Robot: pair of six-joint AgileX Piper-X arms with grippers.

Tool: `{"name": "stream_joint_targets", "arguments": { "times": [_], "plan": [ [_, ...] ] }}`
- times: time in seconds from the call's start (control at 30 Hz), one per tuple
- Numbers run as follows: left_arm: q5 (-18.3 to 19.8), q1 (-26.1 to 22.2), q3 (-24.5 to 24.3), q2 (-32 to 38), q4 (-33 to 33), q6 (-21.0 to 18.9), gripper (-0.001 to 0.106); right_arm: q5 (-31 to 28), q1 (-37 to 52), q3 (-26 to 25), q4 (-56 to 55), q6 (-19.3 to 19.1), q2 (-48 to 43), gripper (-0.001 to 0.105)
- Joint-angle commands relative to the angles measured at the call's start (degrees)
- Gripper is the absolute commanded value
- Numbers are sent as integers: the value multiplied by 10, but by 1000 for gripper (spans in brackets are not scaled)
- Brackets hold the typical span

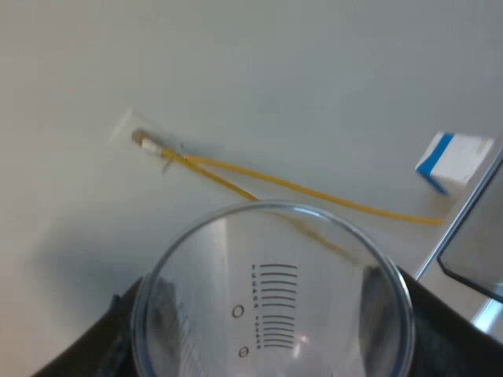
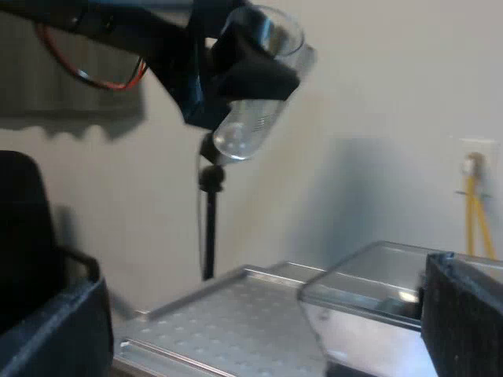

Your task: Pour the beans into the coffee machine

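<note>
From the left wrist view, our left gripper [image 1: 275, 349] pinches the measuring glass [image 1: 271, 290]. One black finger presses on each side of the glass wall. The glass sits right between the fingers, with its round rim towards the camera and its printed scale showing through the clear wall. Beyond it is a pale wall [image 1: 314, 71], where a yellow cable [image 1: 314, 191] runs towards a blue-and-white box [image 1: 454, 159].

From the right wrist view, we see the left gripper [image 2: 244, 63] high up, wrapped around the measuring glass [image 2: 255, 126]. The glass is tilted, with one end slanting downward. It hangs well above the espresso machine [image 2: 236, 314], off to one side of the clear bean hopper [image 2: 369, 290] and well apart from it. A black stand [image 2: 208, 228] rises behind the machine's metal top. Our right gripper [image 2: 251, 338] has its fingers spread wide with nothing between them, low beside the hopper and far below the glass.
</note>
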State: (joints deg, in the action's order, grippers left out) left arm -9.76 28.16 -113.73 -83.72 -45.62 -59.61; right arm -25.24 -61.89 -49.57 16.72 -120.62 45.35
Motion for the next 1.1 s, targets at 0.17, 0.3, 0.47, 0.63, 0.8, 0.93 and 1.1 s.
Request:
{"name": "stream_joint_targets", "arguments": {
  "times": [0.17, 0.3, 0.47, 0.63, 0.8, 0.93, 1.1],
  "plan": [
    [-13, -65, -2, 83, -108, -161, 5, 29, -53, -6, -76, -18, -5, 80],
    [-13, -122, 27, 126, -113, -177, 5, 30, -84, -6, -115, -16, -3, 80],
    [50, -210, 109, 201, -105, -192, 5, 34, -107, -6, -128, 17, 15, 80],
    [114, -284, 224, 261, -66, -226, 5, 46, -110, -6, -128, 68, 49, 80],
    [124, -327, 310, 303, -40, -231, 5, 69, -110, -6, -128, 100, 92, 80],
    [161, -351, 412, 337, 4, -255, 5, 71, -110, -6, -128, 124, 127, 80],
    [161, -364, 482, 355, 27, -254, 5, 71, -110, -6, -132, 163, 154, 80]
  ]
}}
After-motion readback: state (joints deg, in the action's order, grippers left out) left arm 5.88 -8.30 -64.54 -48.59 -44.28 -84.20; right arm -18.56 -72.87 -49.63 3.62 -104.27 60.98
